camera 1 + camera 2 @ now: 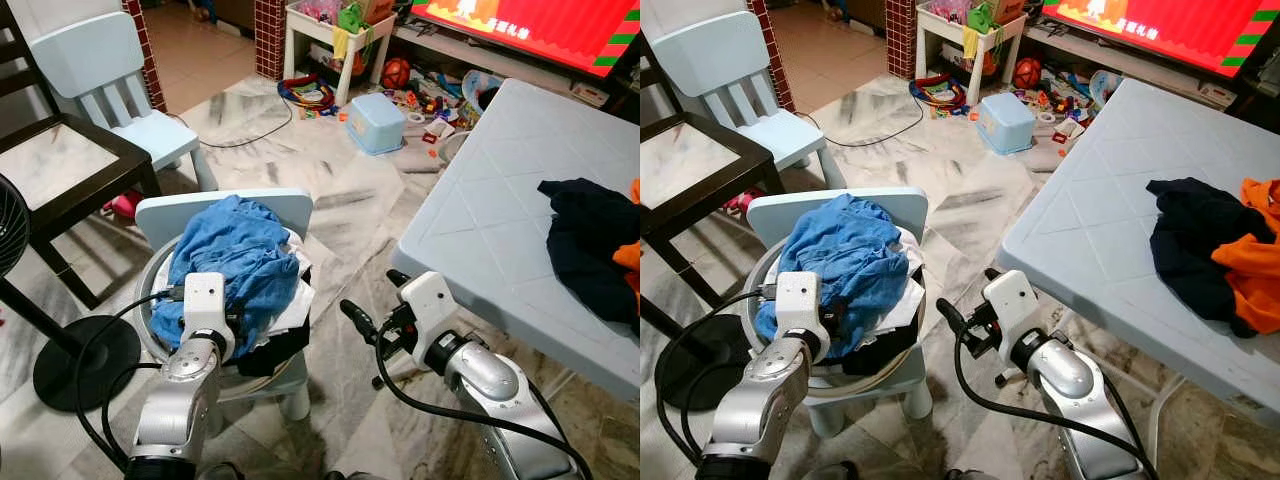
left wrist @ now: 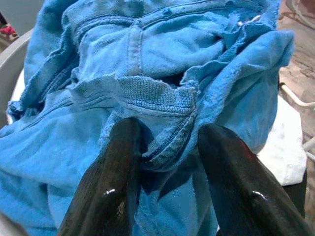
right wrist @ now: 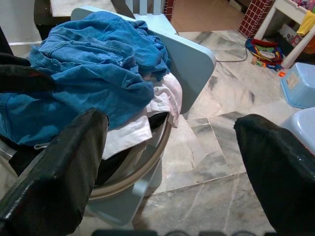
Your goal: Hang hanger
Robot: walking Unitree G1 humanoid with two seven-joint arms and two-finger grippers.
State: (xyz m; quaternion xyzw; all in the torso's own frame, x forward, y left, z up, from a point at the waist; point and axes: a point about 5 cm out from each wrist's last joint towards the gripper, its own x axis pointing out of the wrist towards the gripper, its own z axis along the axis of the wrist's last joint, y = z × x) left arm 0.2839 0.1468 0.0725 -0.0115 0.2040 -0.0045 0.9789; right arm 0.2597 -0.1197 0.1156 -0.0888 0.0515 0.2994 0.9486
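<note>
Blue denim point(image 2: 162, 98) heaped in the basket point(image 3: 142, 169) on the small chair point(image 1: 290, 205) sits between the left gripper's point(image 2: 167, 162) parted, unclosed fingers, the right gripper point(image 3: 167, 162) hangs wide and empty beside it, and with no hanger discernible, hanging looks barely begun.

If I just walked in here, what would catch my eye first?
Probably the blue denim garment heaped over a basket of laundry on a small pale-blue chair, with the left gripper closing on its fabric. To the right, dark and orange clothes lie on a pale table.
</note>
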